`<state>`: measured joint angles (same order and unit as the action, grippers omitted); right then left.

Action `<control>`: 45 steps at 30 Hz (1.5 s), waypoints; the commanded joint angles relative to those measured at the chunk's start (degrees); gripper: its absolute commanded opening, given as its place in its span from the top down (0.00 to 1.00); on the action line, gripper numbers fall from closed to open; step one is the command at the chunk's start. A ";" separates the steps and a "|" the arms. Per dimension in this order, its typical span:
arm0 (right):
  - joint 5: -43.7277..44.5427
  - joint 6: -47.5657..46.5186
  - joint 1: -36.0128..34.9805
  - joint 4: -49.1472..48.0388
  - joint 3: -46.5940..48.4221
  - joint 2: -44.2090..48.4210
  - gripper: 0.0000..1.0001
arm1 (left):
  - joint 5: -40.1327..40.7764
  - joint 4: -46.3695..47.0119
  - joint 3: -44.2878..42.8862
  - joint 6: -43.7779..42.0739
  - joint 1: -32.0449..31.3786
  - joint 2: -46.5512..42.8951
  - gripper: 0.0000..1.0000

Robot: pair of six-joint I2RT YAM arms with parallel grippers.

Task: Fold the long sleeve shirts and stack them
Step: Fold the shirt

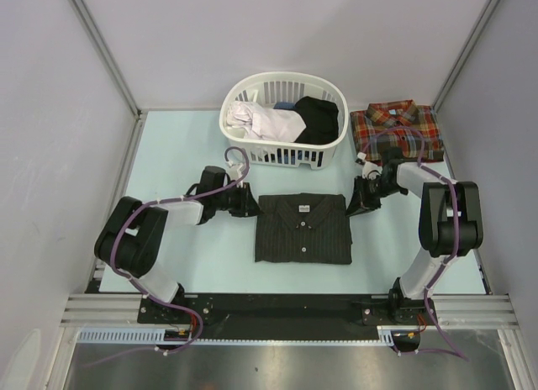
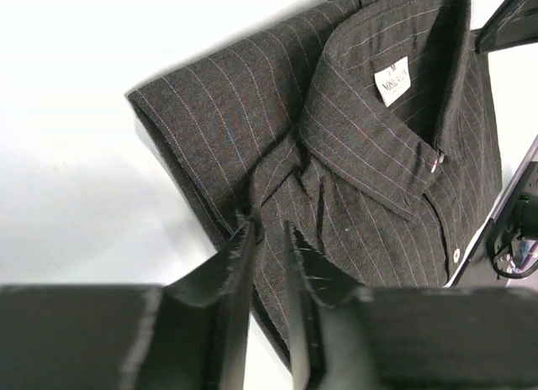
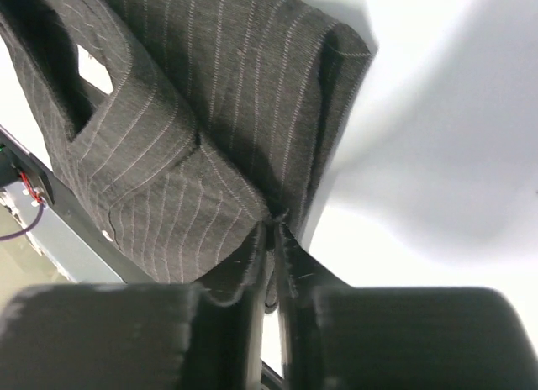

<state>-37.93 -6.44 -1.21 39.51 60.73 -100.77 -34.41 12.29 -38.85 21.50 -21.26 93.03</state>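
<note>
Pinching the striped shirt at its top corners, left gripper and right gripper flank it; the plaid shirt lies upper right, nearer the right one.

The pale blue table carries a folded pinstriped shirt at centre, a white laundry basket at twelve o'clock, and a plaid shirt at two o'clock.

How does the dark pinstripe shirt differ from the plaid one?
The pinstripe shirt is charcoal with thin pale lines; the plaid shirt is red, orange and green. The pinstripe shirt lies in the middle, the plaid shirt in the far right corner. The left end effector and right end effector pinch the pinstripe shirt's shoulders; neither grips the plaid shirt. Both are folded, collars showing.
</note>
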 commanded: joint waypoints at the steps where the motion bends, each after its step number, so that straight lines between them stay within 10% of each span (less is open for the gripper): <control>1: -0.21 -0.95 -0.46 -1.19 2.81 -0.48 0.94 | 0.40 -0.43 -2.80 -0.40 -0.19 -0.05 0.80; 4: -1.18 -1.12 -0.37 -0.66 3.69 0.05 1.00 | 0.66 -1.48 -3.95 -0.58 -0.19 -0.48 0.99; 20: -2.14 0.46 -0.37 -8.75 2.29 -1.26 1.00 | 3.49 -3.59 -3.95 -6.02 3.24 -0.92 1.00; 32: -6.88 2.21 11.66 -0.22 -4.38 18.49 0.20 | 10.44 -28.13 -16.00 -56.55 -18.90 -21.31 0.01; 35: -8.47 7.11 14.38 -3.81 -8.69 23.59 0.03 | 5.81 -16.82 -14.67 -40.11 -19.53 -20.45 0.01; 38: -16.17 12.49 17.02 -8.04 -13.17 23.79 0.00 | -5.31 -27.03 -25.36 -46.17 -22.58 -9.59 0.01; 45: -12.43 18.91 22.30 -9.00 -16.69 19.30 0.00 | 14.79 -19.85 -30.22 -56.56 -38.41 1.88 0.04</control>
<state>-50.94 6.46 19.11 33.39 45.15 -79.85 -26.72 -10.63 -67.96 -27.70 -53.41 91.88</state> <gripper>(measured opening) 0.993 0.976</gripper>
